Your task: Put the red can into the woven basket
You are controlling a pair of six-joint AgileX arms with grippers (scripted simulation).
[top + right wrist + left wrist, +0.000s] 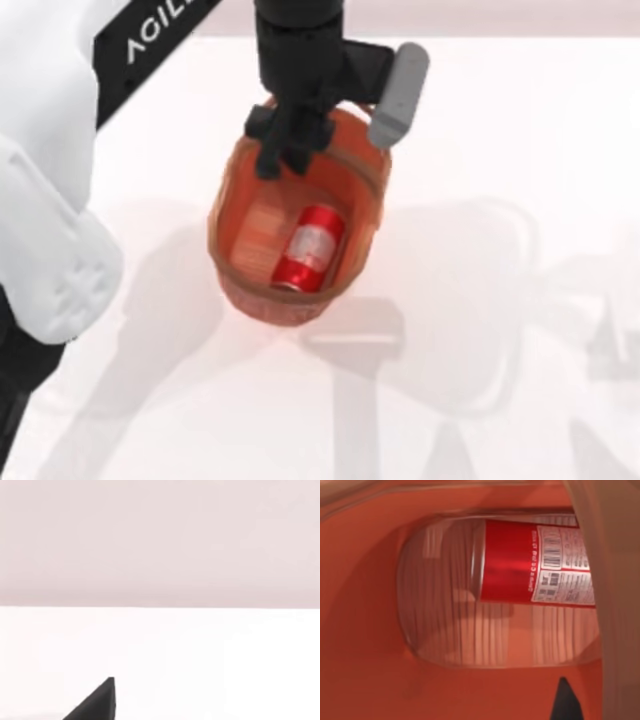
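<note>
Red can [309, 246]: lies on its side on the slatted floor inside the woven basket [232, 205], its long axis running from about 1 o'clock to 7 o'clock in the top view; the pale label faces up, a silver end points toward 7 o'clock.
Red can, left wrist view [535, 562]: fills the far part of the basket floor, with barcode and print panel showing; nothing grips it.
Woven basket, place: stands on the white worktop [480, 150] just left of the top view's centre, its handle crossing the 1 o'clock side.
Left tool [283, 155]: hangs over the basket's 12 o'clock end, above the rim, fingers parted and holding nothing, apart from the can.
Left tool, own view: one dark fingertip [565, 700] shows against the orange inner wall [365, 630].
Right tool: only a dark tip [97, 702] shows in its wrist view, over bare white worktop; whether its fingers are spread or pressed together, I cannot tell.
</note>
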